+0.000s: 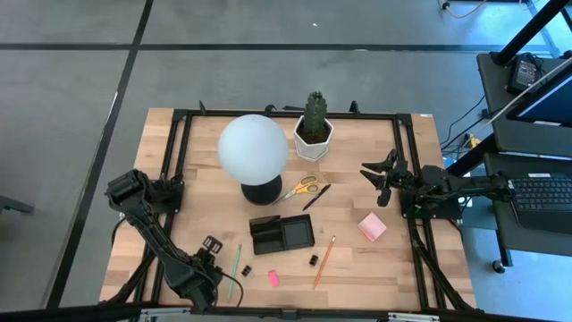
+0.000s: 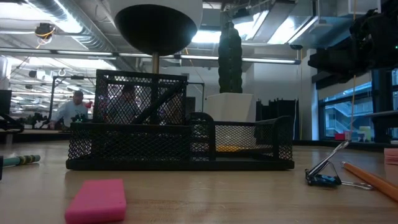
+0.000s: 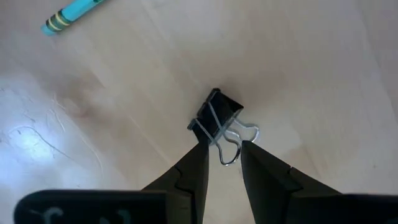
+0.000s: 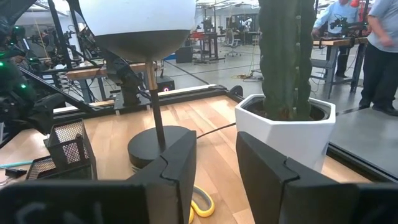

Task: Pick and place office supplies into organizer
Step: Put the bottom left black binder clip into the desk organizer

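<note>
Landmark: black wire-mesh organizer (image 1: 281, 234), low and rectangular, at the middle of the pale wooden table (image 1: 357, 268); no supplies can be made out in it.

- Small black binder clip with silver wire handles (image 3: 216, 119): lies flat on the table to the left of the green pencil. The left end effector (image 3: 222, 163) stands right over it, fingers narrowly parted to either side of the wire handle. Whether they already pinch it cannot be told. Judged: lined up for a pick by the handle.
- Green pencil (image 1: 234, 268): beside the clip, left of the organizer.
- Pink eraser block (image 1: 273, 278): in front of the organizer, loose.
- Second black binder clip (image 1: 314, 260) and orange pencil (image 1: 323, 260): front-right of the organizer, side by side.
- Pink sticky-note pad (image 1: 372, 227): right of the organizer, apart.
- Yellow-handled scissors (image 1: 300, 188) and black pen (image 1: 316, 197): behind the organizer.
- Right end effector (image 4: 216, 168): well behind-right of the organizer, raised, fingers narrowly apart, holding nothing; waiting.

Obstacles: white globe lamp (image 1: 253, 148) on a round black base crowds the scissors. A potted green cactus in a white pot (image 1: 314, 130) stands behind them. The clip's short path to the organizer looks clear.
</note>
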